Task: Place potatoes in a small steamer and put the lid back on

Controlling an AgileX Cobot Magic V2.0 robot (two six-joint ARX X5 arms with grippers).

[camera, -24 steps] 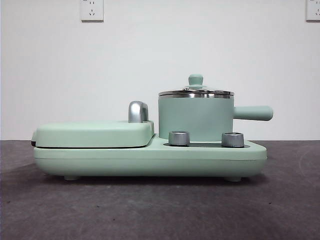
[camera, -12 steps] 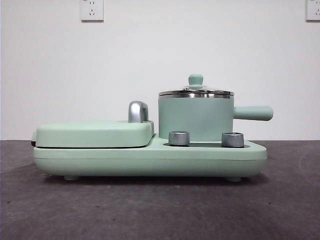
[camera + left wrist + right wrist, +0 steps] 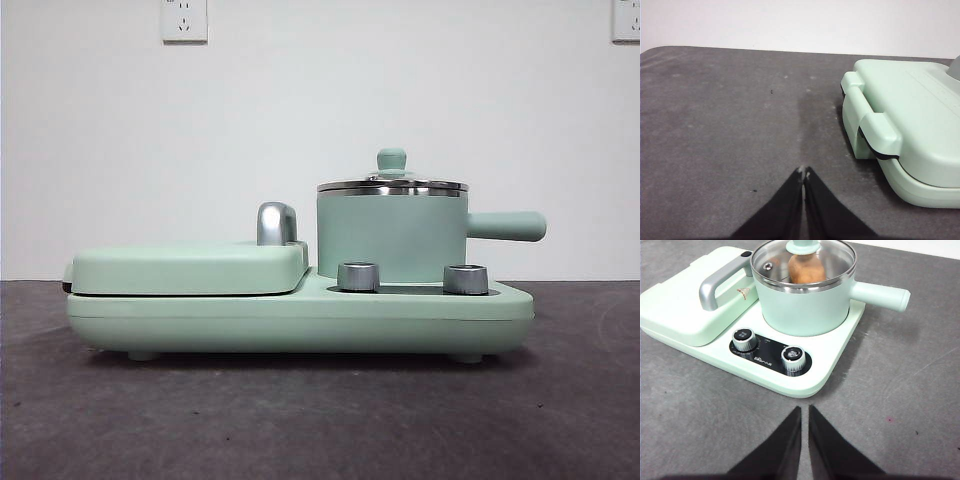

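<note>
- Since the front view matches the two earlier ones in every part, nothing in that view has changed in the last second: no arm enters, and the appliance, pot and lid sit exactly as they did. I judge from this that the task is done and both arms are simply waiting.
- Farthest left, the left gripper (image 3: pixel 803 173) hangs over bare grey tabletop (image 3: pixel 730 130) with its jaws pressed together on nothing, beside the hinge end of the grill plate (image 3: pixel 920 115) but well apart from it.
- On the left half of the mint-green base (image 3: pixel 300 322), that flat grill plate lies closed, its chrome handle (image 3: pixel 275 222) standing up just beside the pot (what is under the cover cannot be seen).
- Right of it, the small steamer (image 3: pixel 392 240) stands upright on the base behind the two knobs (image 3: pixel 358 277), its stubby handle (image 3: pixel 505 226) pointing right.
- Inside it, seen through the glass from the right wrist view, rests the potato (image 3: pixel 806 269), orange-brown and upright, filling much of the pot.
- Over it the lid (image 3: pixel 392 184) sits level, rim on rim, green knob (image 3: pixel 391 159) on top.
- The right gripper (image 3: pixel 805 412) hovers over the tabletop in front of the base, jaws nearly touching, a thin slit between them, holding nothing.
</note>
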